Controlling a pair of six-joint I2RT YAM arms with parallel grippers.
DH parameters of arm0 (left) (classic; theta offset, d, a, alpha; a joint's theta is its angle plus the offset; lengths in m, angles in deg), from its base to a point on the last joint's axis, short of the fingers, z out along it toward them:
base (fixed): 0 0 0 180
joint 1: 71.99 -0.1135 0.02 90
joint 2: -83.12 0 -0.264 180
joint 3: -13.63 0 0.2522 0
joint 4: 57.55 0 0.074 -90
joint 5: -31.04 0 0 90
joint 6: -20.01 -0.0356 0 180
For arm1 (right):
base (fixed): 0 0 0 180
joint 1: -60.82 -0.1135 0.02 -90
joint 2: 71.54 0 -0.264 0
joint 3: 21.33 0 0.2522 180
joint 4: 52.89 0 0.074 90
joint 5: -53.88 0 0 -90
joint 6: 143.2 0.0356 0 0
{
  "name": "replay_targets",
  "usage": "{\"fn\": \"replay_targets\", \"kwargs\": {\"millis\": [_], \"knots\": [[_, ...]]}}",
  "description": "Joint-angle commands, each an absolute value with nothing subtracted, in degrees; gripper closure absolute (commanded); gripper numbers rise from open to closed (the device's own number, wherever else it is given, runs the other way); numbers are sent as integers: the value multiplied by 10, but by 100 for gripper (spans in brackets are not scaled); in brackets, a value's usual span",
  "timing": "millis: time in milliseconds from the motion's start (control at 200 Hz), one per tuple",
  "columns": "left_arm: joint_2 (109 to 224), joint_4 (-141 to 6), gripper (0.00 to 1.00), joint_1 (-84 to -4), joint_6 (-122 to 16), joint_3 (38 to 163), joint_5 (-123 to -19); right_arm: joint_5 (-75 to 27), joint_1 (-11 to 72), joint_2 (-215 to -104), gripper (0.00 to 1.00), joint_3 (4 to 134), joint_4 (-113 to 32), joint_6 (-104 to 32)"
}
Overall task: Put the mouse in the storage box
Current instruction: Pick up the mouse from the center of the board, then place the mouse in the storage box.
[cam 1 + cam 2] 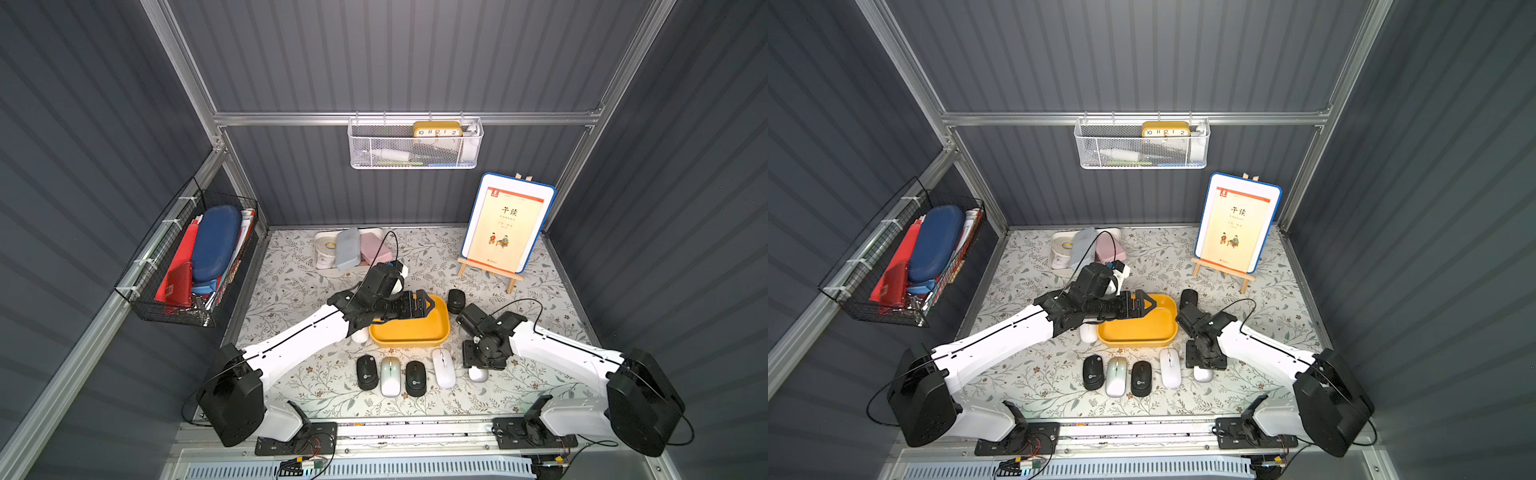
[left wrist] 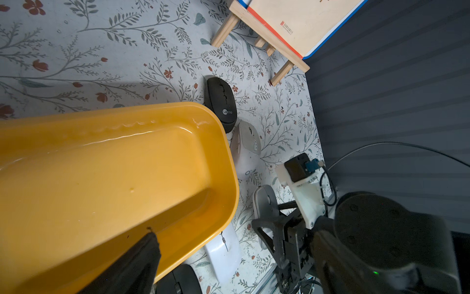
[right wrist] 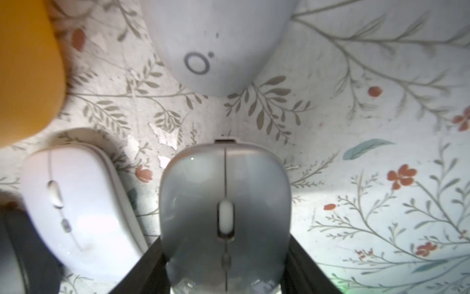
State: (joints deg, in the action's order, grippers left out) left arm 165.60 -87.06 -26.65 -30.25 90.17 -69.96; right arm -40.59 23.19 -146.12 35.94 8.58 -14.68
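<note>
Located storage box (image 1: 409, 341) near middle of table (image 1: 286, 291), upright, set with its long side along the 9-to-3 o'clock line in both top views. Found left gripper (image 1: 430, 305) above the box's 12 o'clock side, jaws spread wide, gripping nothing. Found right gripper (image 3: 227, 243) pointed down at about 4 o'clock from the box, closed on grey mouse (image 3: 225, 183). In the right wrist view, saw a black finger (image 3: 151, 266) pressed to each flank of that mouse. Judged the mouse probably held just off the table, outside the box; could see only its pale end from above, past the arm. Counted four more mice in a row at 6 o'clock from the box: black mouse (image 1: 366, 372), silver mouse (image 1: 390, 376), second black mouse (image 1: 415, 378) and white mouse (image 1: 444, 368), the last just beside the held one. Recorded third black mouse (image 1: 456, 300) at 2 o'clock, just beside the box's corner.
</note>
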Motion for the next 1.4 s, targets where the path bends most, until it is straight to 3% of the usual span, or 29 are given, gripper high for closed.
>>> {"fn": "replay_targets", "kwargs": {"millis": [0, 295, 485, 725, 1131, 1396], "knots": [[1632, -904, 2, -269, -319, 901, -673, -433, 222, -1443, 51, 392, 138, -143], [1608, -969, 1, -296, -290, 905, -609, -456, 197, -1451, 52, 508, 177, -162], [1555, -973, 1, -377, -289, 879, -631, -453, 190, -1541, 52, 592, 151, -200], [1548, -985, 1, -387, -300, 897, -637, -464, 190, -1685, 52, 726, 142, -253], [1533, -982, 1, -388, -306, 901, -638, -436, 193, -1815, 51, 792, 97, -255], [1528, -988, 1, -388, -309, 909, -640, -410, 213, -1839, 51, 800, 92, -231]]}}
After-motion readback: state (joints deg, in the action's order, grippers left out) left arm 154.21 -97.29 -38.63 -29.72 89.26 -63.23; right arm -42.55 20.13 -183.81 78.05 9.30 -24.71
